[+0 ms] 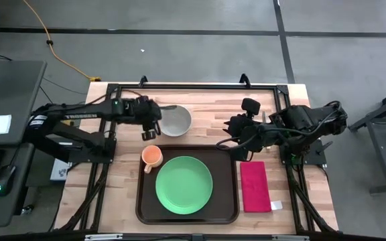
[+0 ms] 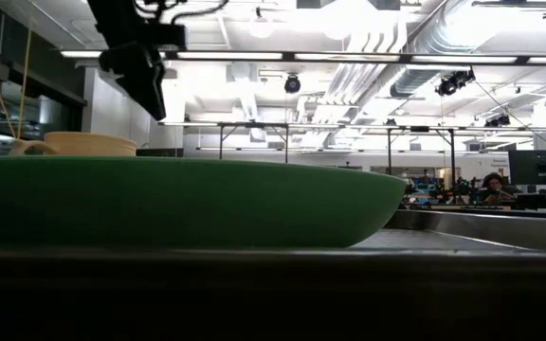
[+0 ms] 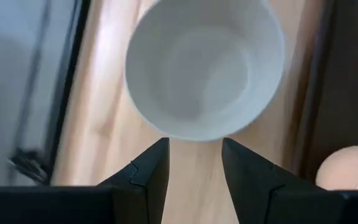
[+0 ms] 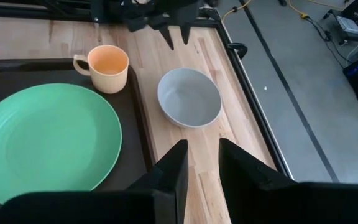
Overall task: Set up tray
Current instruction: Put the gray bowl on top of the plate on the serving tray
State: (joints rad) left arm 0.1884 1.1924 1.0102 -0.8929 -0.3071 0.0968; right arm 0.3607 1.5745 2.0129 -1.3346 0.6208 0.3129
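A: High view. Where does the left gripper (image 1: 151,125) stand?
B: It hangs above the wooden table (image 1: 122,177), beside the grey bowl (image 1: 175,120). The orange mug (image 1: 151,156) sits just below it in the picture, in a corner of the dark brown tray (image 1: 230,191). The green plate (image 1: 184,185) lies in the middle of the tray. The right gripper (image 1: 228,133) hangs above the tray's far edge, with the red napkin (image 1: 254,186) beside it off the tray.

A: Low view?
B: The green plate's rim (image 2: 178,199) fills the foreground, the tray's edge (image 2: 254,284) dark under it. The mug's top (image 2: 88,143) shows behind, with one dark arm overhead. A person sits far back in the room.

A: Left wrist view. State of the claw?
B: The left fingers (image 3: 151,171) stand apart with nothing between them. The bowl (image 3: 204,65) lies just ahead of the tips, bare wood between; the mug (image 3: 350,168) is off to one side.

A: Right wrist view?
B: The right fingers (image 4: 173,165) stand a narrow gap apart, holding nothing. The bowl (image 4: 189,97) lies ahead on the wood; tray (image 4: 135,112), plate (image 4: 45,140) and mug (image 4: 107,67) lie to one side. The left gripper (image 4: 176,34) hangs beyond the bowl.
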